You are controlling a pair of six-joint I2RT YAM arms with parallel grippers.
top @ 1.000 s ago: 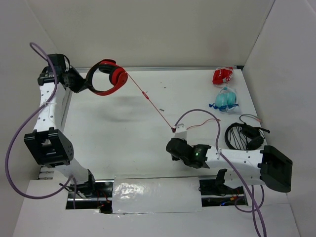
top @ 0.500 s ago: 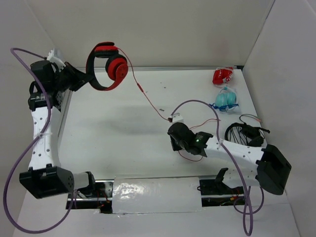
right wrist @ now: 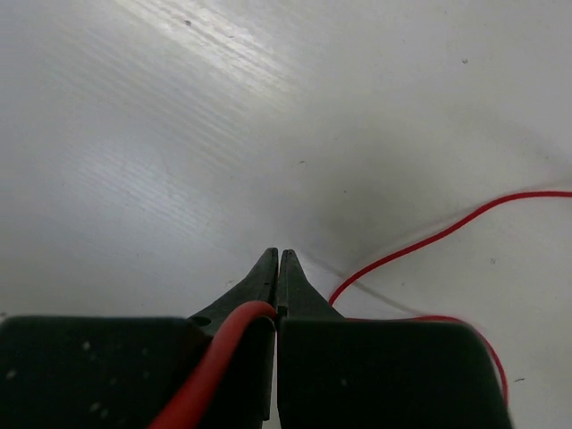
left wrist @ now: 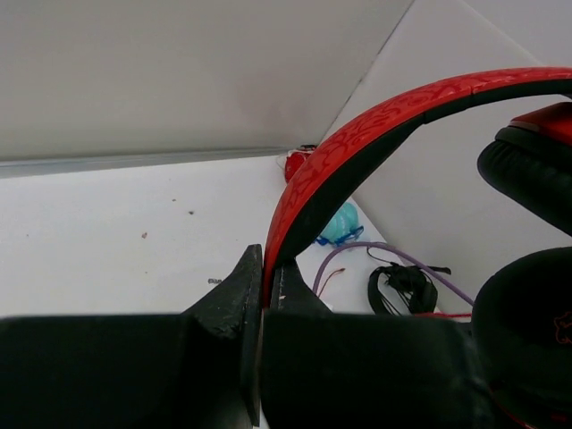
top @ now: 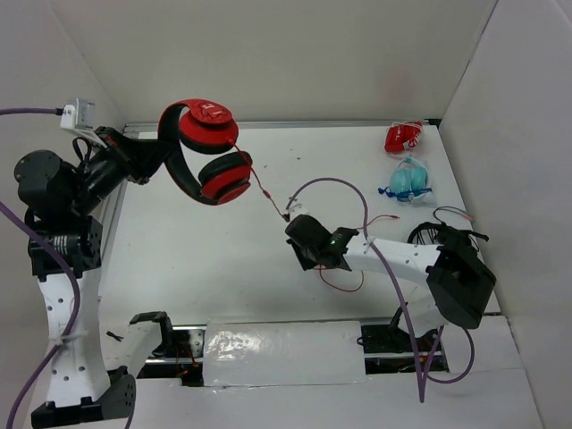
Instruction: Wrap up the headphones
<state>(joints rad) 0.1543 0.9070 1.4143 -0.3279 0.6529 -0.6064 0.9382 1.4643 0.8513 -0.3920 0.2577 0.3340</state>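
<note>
Clamping the headphones point(top: 223, 179) by the headband in the left gripper point(left wrist: 265, 273) — high over the table point(top: 206, 259). Pinching the cable point(right wrist: 219, 344) tight in the right gripper point(right wrist: 277, 264).

Headphones point(top: 223, 179) red, black pads; red packet point(top: 403, 137); teal packet point(top: 409, 180); table point(top: 206, 246) white.

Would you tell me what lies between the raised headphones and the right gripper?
Only the thin red cable, running from the headphones to the right gripper, which pinches it, above bare table. The top view shows it.
</note>
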